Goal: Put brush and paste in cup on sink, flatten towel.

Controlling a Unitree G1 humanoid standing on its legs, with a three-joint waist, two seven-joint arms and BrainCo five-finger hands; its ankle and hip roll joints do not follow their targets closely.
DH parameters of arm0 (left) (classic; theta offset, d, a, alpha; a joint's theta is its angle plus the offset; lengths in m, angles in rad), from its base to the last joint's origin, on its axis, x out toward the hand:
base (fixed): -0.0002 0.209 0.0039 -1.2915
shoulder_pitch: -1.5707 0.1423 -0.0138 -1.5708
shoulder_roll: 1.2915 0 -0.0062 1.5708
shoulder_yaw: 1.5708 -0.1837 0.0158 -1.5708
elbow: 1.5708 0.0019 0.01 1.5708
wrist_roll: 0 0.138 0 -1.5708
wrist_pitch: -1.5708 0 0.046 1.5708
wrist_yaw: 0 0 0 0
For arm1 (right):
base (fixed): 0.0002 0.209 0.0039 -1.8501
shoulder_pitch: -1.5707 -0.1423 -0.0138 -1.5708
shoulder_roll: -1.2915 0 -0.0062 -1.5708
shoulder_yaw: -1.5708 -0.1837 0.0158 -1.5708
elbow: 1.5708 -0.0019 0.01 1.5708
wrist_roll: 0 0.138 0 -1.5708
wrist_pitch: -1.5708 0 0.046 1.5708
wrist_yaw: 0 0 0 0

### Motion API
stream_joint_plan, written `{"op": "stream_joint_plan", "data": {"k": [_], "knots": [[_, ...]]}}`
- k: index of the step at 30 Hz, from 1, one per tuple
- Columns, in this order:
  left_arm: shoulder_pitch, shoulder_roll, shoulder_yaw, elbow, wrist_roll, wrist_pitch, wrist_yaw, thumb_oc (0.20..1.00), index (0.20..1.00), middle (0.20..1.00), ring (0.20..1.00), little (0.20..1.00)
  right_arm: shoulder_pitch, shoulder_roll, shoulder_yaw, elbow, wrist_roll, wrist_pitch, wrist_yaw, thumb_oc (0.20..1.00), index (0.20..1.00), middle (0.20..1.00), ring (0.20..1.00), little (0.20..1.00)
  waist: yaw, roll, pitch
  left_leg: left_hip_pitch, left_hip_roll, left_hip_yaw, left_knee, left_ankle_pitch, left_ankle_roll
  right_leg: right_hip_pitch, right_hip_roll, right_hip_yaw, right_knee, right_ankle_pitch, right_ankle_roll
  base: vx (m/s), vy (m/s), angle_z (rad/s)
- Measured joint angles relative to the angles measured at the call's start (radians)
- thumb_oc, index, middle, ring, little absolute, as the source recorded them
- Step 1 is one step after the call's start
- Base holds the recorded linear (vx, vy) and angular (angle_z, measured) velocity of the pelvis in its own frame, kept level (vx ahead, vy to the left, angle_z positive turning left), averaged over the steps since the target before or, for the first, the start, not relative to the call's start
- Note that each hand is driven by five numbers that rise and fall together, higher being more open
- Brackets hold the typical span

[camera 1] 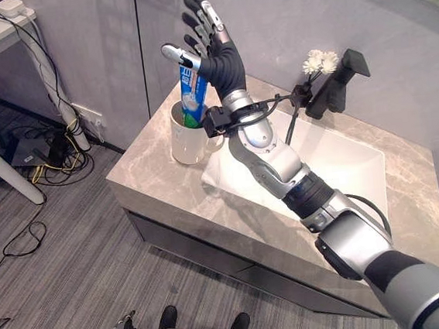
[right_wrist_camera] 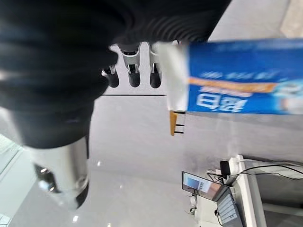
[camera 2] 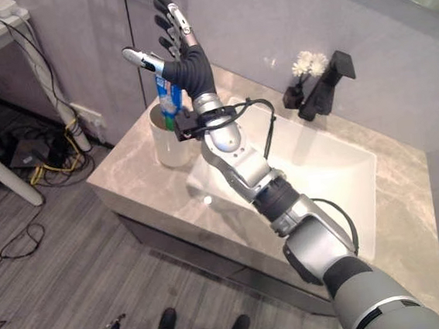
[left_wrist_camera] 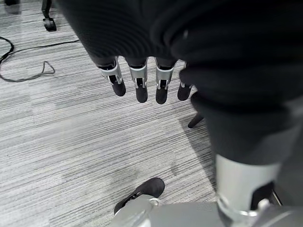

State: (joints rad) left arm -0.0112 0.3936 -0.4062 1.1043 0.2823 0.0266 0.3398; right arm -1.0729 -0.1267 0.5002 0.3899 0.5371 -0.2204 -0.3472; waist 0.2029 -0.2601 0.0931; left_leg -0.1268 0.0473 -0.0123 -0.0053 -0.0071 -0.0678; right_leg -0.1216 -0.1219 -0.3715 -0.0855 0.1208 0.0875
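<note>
- One white cup stands on the marble counter near its left front corner, just beside the left edge of the sink.
- A blue toothpaste tube stands upright inside the cup, its upper part rising well above the rim and leaning slightly towards the wall.
- In the right wrist view the toothpaste tube shows close beside the fingers, with its white end nearest them and a thin brown-yellow piece just past that end; whether that piece is the brush cannot be told.
- The right hand is raised above the cup, fingers straight and spread, thumb pointing out to the left; the palm sits just behind the top of the tube, and nothing is grasped.
- Whether the white at the sink's left rim, beneath the right forearm, is a towel or the sink itself cannot be told, since the arm covers much of it.
- A black faucet stands at the back of the sink, with small white flowers just to its left.
- The left hand hangs over grey carpet, fingers relaxed and pointing down, holding nothing.
</note>
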Motion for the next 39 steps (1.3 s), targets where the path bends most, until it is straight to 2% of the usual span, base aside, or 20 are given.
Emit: {"op": "stream_joint_plan", "data": {"k": [5, 7, 8, 9, 10, 12, 14, 15, 17, 19, 20, 22, 24, 26, 27, 29, 32, 33, 36, 39], "knots": [[-0.023, -0.015, 0.0, 0.033, 0.0, 0.006, 0.0, 1.0, 1.0, 1.0, 1.0, 1.0, -0.008, -0.01, -0.047, -0.129, -0.043, -0.005, -0.035, 1.0, 1.0, 1.0, 1.0, 1.0, -0.004, 0.014, -0.001, 0.04, 0.003, 0.022, -0.002, -0.003, -0.001, 0.03, 0.002, 0.019, 0.0, 0.002, -0.003, -0.02, 0.005, -0.11], [-0.019, -0.034, 0.003, -0.012, 0.0, 0.011, -0.002, 1.0, 1.0, 1.0, 1.0, 1.0, -0.005, -0.069, -0.089, -0.24, -0.123, 0.004, -0.06, 1.0, 1.0, 1.0, 1.0, 1.0, -0.031, 0.049, -0.016, 0.087, -0.001, 0.053, -0.003, -0.012, 0.006, 0.055, -0.002, 0.049, 0.0, 0.006, 0.002, -0.04, 0.021, -0.26], [-0.019, -0.034, 0.003, -0.012, 0.0, 0.011, -0.002, 1.0, 1.0, 1.0, 1.0, 1.0, -0.005, -0.069, -0.089, -0.24, -0.123, 0.004, -0.06, 1.0, 1.0, 1.0, 1.0, 1.0, -0.031, 0.049, -0.016, 0.087, -0.001, 0.053, -0.003, -0.012, 0.006, 0.055, -0.002, 0.049, 0.0, 0.006, 0.002, -0.01, 0.02, -0.52], [0.017, -0.049, -0.004, -0.053, -0.001, 0.003, -0.005, 1.0, 1.0, 1.0, 1.0, 1.0, 0.0, -0.132, -0.144, -0.342, -0.192, -0.009, -0.076, 1.0, 1.0, 1.0, 1.0, 1.0, -0.059, 0.084, -0.056, 0.098, -0.004, 0.081, -0.01, -0.019, 0.016, 0.056, -0.008, 0.077, 0.0, 0.009, 0.006, 0.0, 0.019, -0.39], [0.025, -0.053, -0.004, -0.071, -0.001, -0.002, -0.009, 1.0, 1.0, 1.0, 1.0, 1.0, 0.001, -0.175, -0.156, -0.374, -0.216, -0.016, -0.081, 1.0, 1.0, 1.0, 1.0, 1.0, -0.069, 0.099, -0.064, 0.109, -0.005, 0.089, -0.018, -0.018, 0.018, 0.058, -0.009, 0.087, 0.0, 0.011, 0.008, -0.01, 0.016, -0.45], [0.032, -0.052, 0.004, -0.114, -0.002, -0.005, -0.022, 1.0, 1.0, 1.0, 1.0, 1.0, 0.01, -0.359, -0.184, -0.431, -0.327, -0.015, -0.088, 1.0, 1.0, 1.0, 1.0, 1.0, -0.092, 0.117, -0.087, 0.129, -0.011, 0.106, -0.024, -0.018, 0.02, 0.062, -0.011, 0.099, 0.0, 0.014, 0.011, -0.01, 0.01, -0.16], [0.041, -0.05, 0.027, -0.136, -0.01, -0.023, -0.045, 1.0, 1.0, 1.0, 1.0, 1.0, 0.06, -0.677, -0.257, -0.491, -0.474, -0.011, -0.101, 1.0, 1.0, 1.0, 1.0, 1.0, -0.112, 0.138, -0.095, 0.152, -0.011, 0.11, -0.044, -0.014, 0.023, 0.074, -0.013, 0.102, 0.0, 0.013, 0.014, 0.0, 0.019, -0.06], [0.056, -0.049, 0.042, -0.146, -0.01, -0.027, -0.052, 1.0, 1.0, 1.0, 1.0, 1.0, 0.11, -0.788, -0.325, -0.509, -0.528, -0.011, -0.115, 1.0, 1.0, 1.0, 1.0, 1.0, -0.128, 0.146, -0.1, 0.168, -0.011, 0.114, -0.06, -0.01, 0.025, 0.079, -0.012, 0.11, 0.0, 0.011, 0.016, -0.01, 0.011, -0.24], [0.094, -0.043, 0.043, -0.141, -0.011, -0.04, -0.076, 1.0, 1.0, 1.0, 1.0, 1.0, 0.225, -0.829, -0.496, -0.518, -0.605, -0.009, -0.164, 1.0, 1.0, 1.0, 1.0, 1.0, -0.186, 0.173, -0.121, 0.198, -0.007, 0.139, -0.084, -0.01, 0.027, 0.088, -0.006, 0.137, 0.0, 0.01, 0.018, -0.01, 0.004, -0.37], [0.098, -0.047, 0.044, -0.142, -0.009, -0.052, -0.089, 1.0, 1.0, 1.0, 1.0, 1.0, 0.412, -0.931, -0.618, -0.495, -0.681, -0.007, -0.205, 1.0, 1.0, 1.0, 1.0, 1.0, -0.246, 0.201, -0.133, 0.201, -0.009, 0.152, -0.089, -0.014, 0.031, 0.085, -0.008, 0.147, 0.0, 0.009, 0.019, 0.02, -0.003, -0.31], [0.09, -0.047, 0.042, -0.145, -0.008, -0.066, -0.11, 1.0, 1.0, 1.0, 1.0, 1.0, 0.563, -0.936, -0.701, -0.47, -0.689, -0.003, -0.234, 1.0, 1.0, 1.0, 1.0, 1.0, -0.293, 0.233, -0.133, 0.215, -0.006, 0.176, -0.089, -0.018, 0.03, 0.084, 0.0, 0.174, -0.006, 0.009, 0.023, 0.0, -0.014, -0.38], [0.086, -0.046, 0.045, -0.163, -0.007, -0.077, -0.123, 1.0, 1.0, 1.0, 1.0, 1.0, 0.758, -0.916, -0.818, -0.44, -0.687, -0.021, -0.243, 1.0, 1.0, 1.0, 1.0, 1.0, -0.302, 0.242, -0.139, 0.215, -0.003, 0.19, -0.09, -0.019, 0.03, 0.076, 0.003, 0.191, -0.008, 0.005, 0.025, -0.01, -0.018, -0.33], [0.098, -0.05, 0.038, -0.177, -0.006, -0.083, -0.144, 1.0, 1.0, 1.0, 1.0, 1.0, 0.891, -0.861, -0.858, -0.332, -0.651, -0.001, -0.258, 1.0, 1.0, 1.0, 1.0, 1.0, -0.33, 0.263, -0.129, 0.213, -0.003, 0.2, -0.09, -0.022, 0.033, 0.068, 0.006, 0.201, -0.009, 0.009, 0.023, -0.01, -0.02, -0.2], [0.101, -0.048, 0.046, -0.183, -0.006, -0.084, -0.159, 1.0, 1.0, 1.0, 1.0, 1.0, 1.083, -0.815, -0.961, -0.211, -0.62, -0.001, -0.26, 1.0, 1.0, 1.0, 1.0, 1.0, -0.321, 0.276, -0.12, 0.208, 0.0, 0.215, -0.09, -0.02, 0.031, 0.053, 0.013, 0.218, -0.009, 0.013, 0.023, -0.04, -0.032, -0.16], [0.113, -0.045, 0.057, -0.19, -0.006, -0.083, -0.165, 1.0, 1.0, 1.0, 1.0, 1.0, 1.181, -0.768, -0.998, -0.172, -0.617, -0.002, -0.252, 1.0, 1.0, 1.0, 1.0, 1.0, -0.322, 0.276, -0.118, 0.21, 0.003, 0.215, -0.09, -0.019, 0.029, 0.051, 0.016, 0.22, -0.009, 0.013, 0.023, -0.03, -0.038, -0.11], [0.188, -0.033, 0.133, -0.337, -0.034, -0.081, -0.18, 1.0, 1.0, 1.0, 1.0, 1.0, 1.342, -0.567, -1.067, -0.088, -0.527, -0.006, -0.202, 1.0, 1.0, 1.0, 1.0, 1.0, -0.314, 0.26, -0.108, 0.2, 0.011, 0.218, -0.09, -0.018, 0.027, 0.043, 0.02, 0.221, -0.009, 0.012, 0.019, -0.03, -0.043, -0.07], [0.269, 0.05, 0.112, -0.566, -0.039, -0.089, -0.206, 1.0, 1.0, 1.0, 1.0, 1.0, 1.359, -0.44, -1.006, -0.017, -0.412, 0.041, -0.129, 1.0, 1.0, 1.0, 1.0, 1.0, -0.35, 0.271, -0.087, 0.197, 0.011, 0.234, -0.091, -0.019, 0.026, 0.034, 0.021, 0.235, -0.008, 0.02, 0.012, -0.02, -0.028, -0.15], [0.271, 0.082, 0.101, -0.612, -0.038, -0.103, -0.221, 1.0, 1.0, 1.0, 1.0, 1.0, 1.365, -0.432, -0.951, 0.04, -0.378, 0.018, -0.102, 1.0, 1.0, 1.0, 1.0, 1.0, -0.355, 0.276, -0.087, 0.197, 0.01, 0.234, -0.091, -0.019, 0.026, 0.035, 0.02, 0.236, -0.003, 0.022, 0.011, -0.02, -0.019, -0.05], [0.317, 0.19, 0.108, -0.814, -0.054, -0.128, -0.291, 1.0, 1.0, 1.0, 1.0, 1.0, 1.372, -0.432, -0.761, 0.203, -0.353, 0.033, 0.02, 1.0, 1.0, 1.0, 1.0, 1.0, -0.329, 0.274, -0.079, 0.199, 0.012, 0.233, -0.091, -0.018, 0.025, 0.035, 0.021, 0.236, -0.009, 0.021, 0.01, -0.01, -0.011, 0.0], [0.407, 0.238, 0.165, -0.991, -0.178, -0.131, -0.383, 1.0, 1.0, 1.0, 1.0, 1.0, 1.352, -0.42, -0.562, 0.3, -0.347, 0.057, 0.154, 1.0, 1.0, 1.0, 1.0, 1.0, -0.312, 0.272, -0.073, 0.201, 0.014, 0.231, -0.09, -0.017, 0.024, 0.039, 0.023, 0.232, -0.009, 0.022, 0.008, -0.03, -0.035, 0.03]]}}
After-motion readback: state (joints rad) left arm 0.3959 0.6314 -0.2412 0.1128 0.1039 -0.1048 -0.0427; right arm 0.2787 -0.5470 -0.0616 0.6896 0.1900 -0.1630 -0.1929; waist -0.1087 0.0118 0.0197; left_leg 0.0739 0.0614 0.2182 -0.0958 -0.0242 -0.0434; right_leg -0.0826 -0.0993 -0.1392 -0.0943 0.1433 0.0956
